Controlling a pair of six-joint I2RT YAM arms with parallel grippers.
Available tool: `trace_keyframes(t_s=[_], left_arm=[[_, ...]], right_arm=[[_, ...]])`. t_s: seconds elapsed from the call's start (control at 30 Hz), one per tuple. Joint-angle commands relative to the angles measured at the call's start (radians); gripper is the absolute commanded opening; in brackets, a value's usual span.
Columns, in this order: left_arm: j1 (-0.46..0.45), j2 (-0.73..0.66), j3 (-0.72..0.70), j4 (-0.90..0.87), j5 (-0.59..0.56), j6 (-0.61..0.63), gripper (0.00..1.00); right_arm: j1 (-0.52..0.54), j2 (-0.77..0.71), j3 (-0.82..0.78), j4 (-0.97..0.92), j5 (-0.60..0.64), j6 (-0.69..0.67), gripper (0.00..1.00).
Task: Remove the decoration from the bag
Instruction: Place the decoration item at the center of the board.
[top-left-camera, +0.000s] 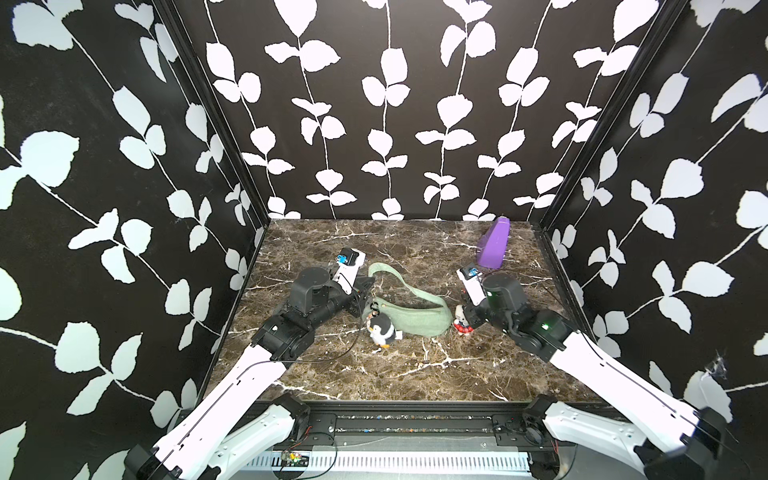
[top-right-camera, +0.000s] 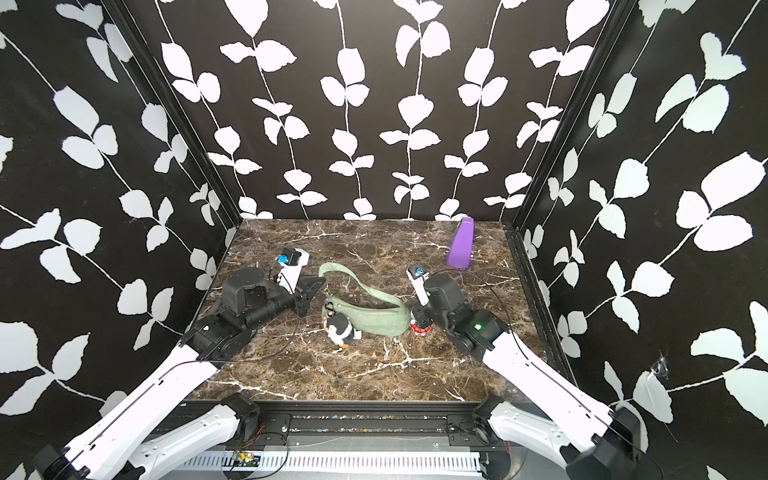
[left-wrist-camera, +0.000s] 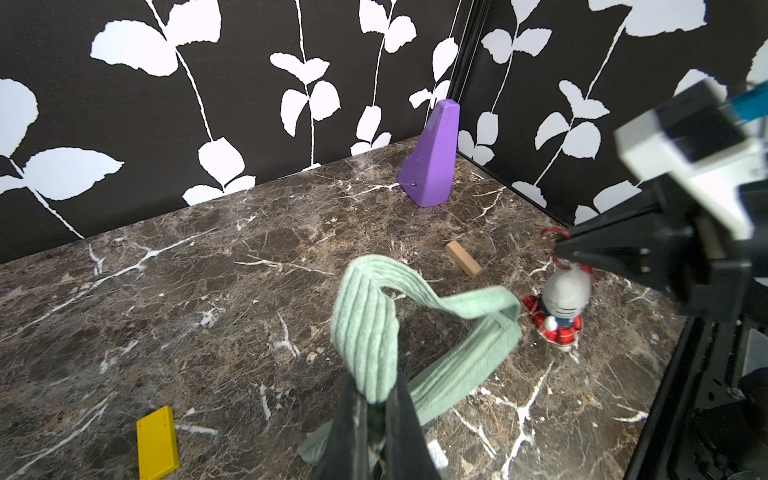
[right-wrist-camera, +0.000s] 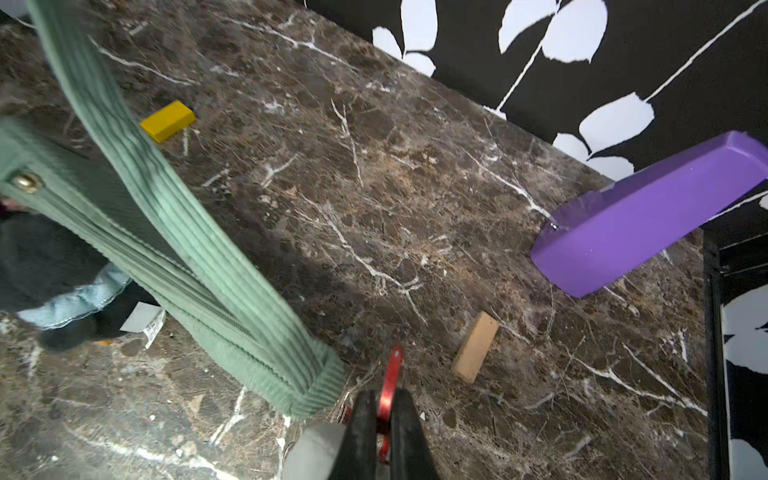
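Pinching the red clip (right-wrist-camera: 393, 372), right end effector (right-wrist-camera: 383, 395) sits beside the bag (right-wrist-camera: 249, 332).

Sage-green ribbed bag (top-left-camera: 415, 320), grey and red-plaid decoration (left-wrist-camera: 565, 293), brown white-veined marble surface (top-left-camera: 374, 374), purple wedge (top-left-camera: 493, 245), yellow block (left-wrist-camera: 157, 442), black walls (top-left-camera: 104, 187) with white leaves.

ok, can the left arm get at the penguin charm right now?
Probably not yet: the left gripper is shut on the strap of the bag. The penguin charm lies uncovered at the bag's end nearest that arm, so reach looks fine once it lets go.
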Motion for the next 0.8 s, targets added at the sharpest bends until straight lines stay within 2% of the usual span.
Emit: trace_keyframes(t_s=[0.0, 0.33, 0.53, 0.77], left_arm=[[0.002, -0.025, 0.034, -0.005, -0.003, 0.017, 0.0], [0.001, -0.009, 0.039, -0.008, 0.009, 0.023, 0.0], [0.002, -0.011, 0.041, -0.006, 0.008, 0.025, 0.0], [0.002, -0.01, 0.029, 0.011, 0.01, 0.008, 0.0]], right_arm=[[-0.028, 0.049, 0.034, 0.003, 0.074, 0.037, 0.0], [-0.165, 0.169, 0.02, 0.011, 0.058, 0.088, 0.0], [-0.219, 0.241, 0.02, 0.104, -0.058, 0.104, 0.0], [-0.229, 0.447, 0.161, 0.144, -0.221, 0.104, 0.0]])
